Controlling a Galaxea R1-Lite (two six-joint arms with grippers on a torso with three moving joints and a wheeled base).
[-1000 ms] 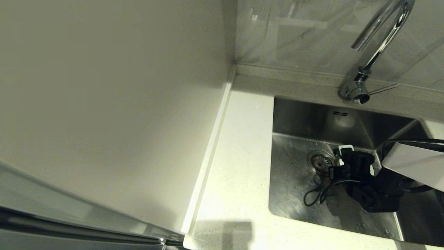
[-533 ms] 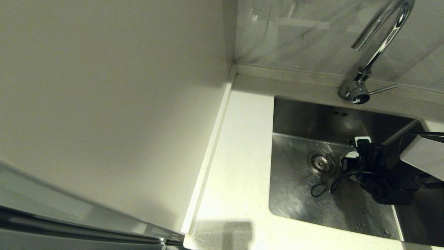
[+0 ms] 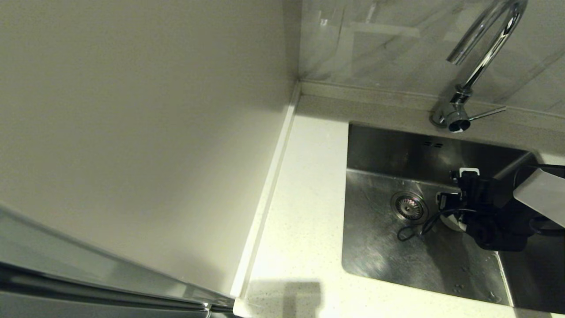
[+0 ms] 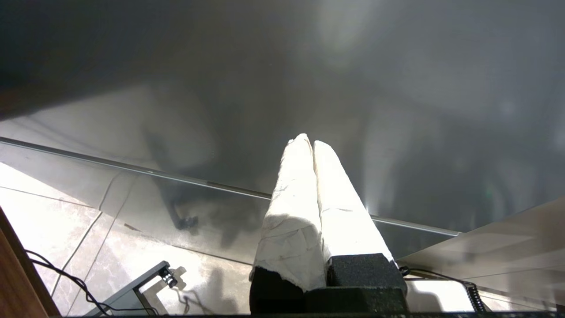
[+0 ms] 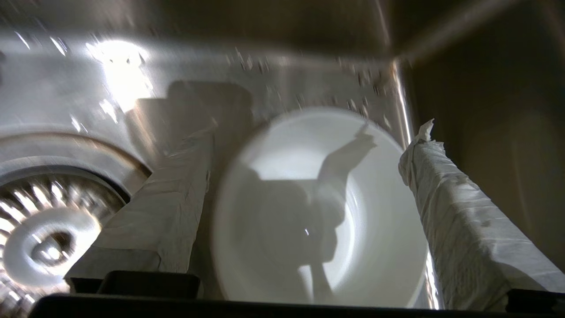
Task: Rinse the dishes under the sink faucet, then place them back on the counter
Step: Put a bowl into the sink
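Head view: speckled counter point(image 3: 304, 212) flanks steel sink point(image 3: 379, 247); right gripper point(image 5: 309, 163) spread around bowl point(image 5: 318, 212), left gripper point(image 4: 309, 145) together.

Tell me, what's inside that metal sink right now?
On the sink floor lie a round drain strainer and one whitish bowl, upright between the right claw's open fingers. The arm covers the basin's right part in the head view.

Head camera looks down on counter point(image 3: 304, 229) and sink point(image 3: 379, 247) at 3 o'clock. Right wrist camera sits close inside the sink; both share the drain point(image 3: 408, 206). Left wrist camera faces a shiny grey metal panel.
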